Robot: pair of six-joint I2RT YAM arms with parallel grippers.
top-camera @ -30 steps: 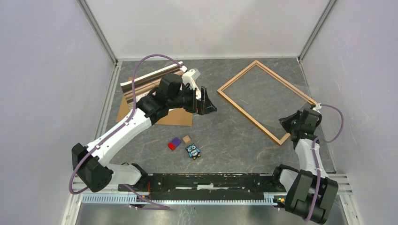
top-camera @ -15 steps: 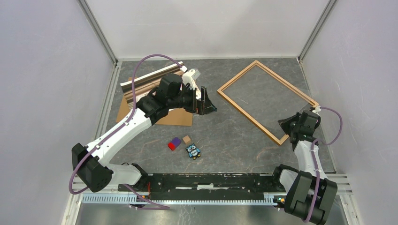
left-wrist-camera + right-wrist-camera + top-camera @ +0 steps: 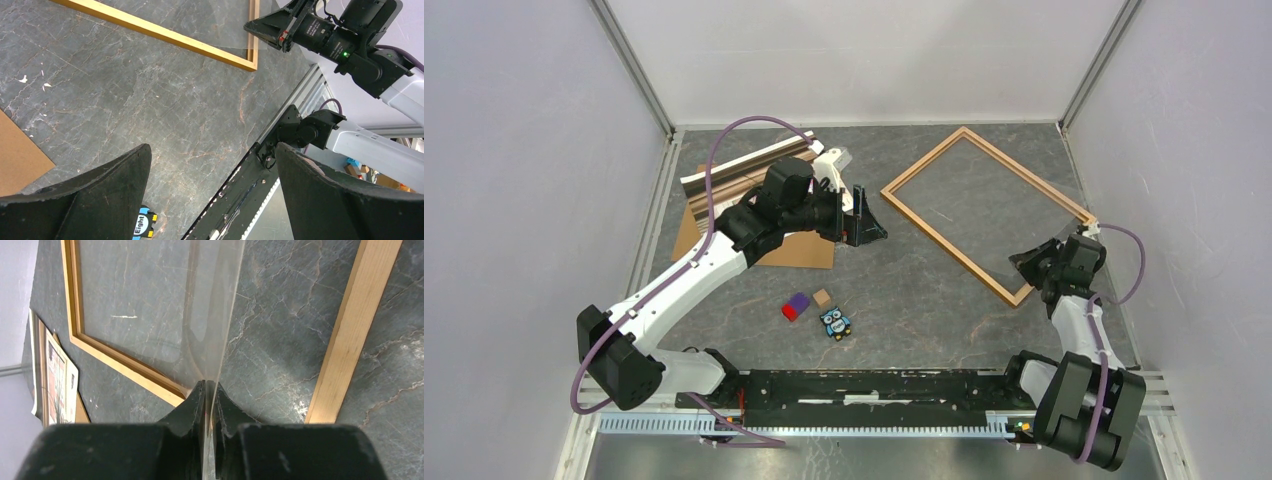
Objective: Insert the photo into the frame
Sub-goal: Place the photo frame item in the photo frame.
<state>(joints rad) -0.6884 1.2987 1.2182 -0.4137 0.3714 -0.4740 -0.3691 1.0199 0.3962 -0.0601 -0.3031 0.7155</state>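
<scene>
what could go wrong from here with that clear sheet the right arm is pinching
1. The right gripper pinches the clear sheet only at one edge, and the sheet bows, so it could slip or flex free.
2. The sheet hangs over the frame. If lowered askew, it might catch the moulding and drag it.

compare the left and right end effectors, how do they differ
The left end effector is open and empty; the right end effector is shut on the clear sheet. The left one is beside the cardboard; the right one is at the near corner of the frame. Both have black fingers.
</scene>
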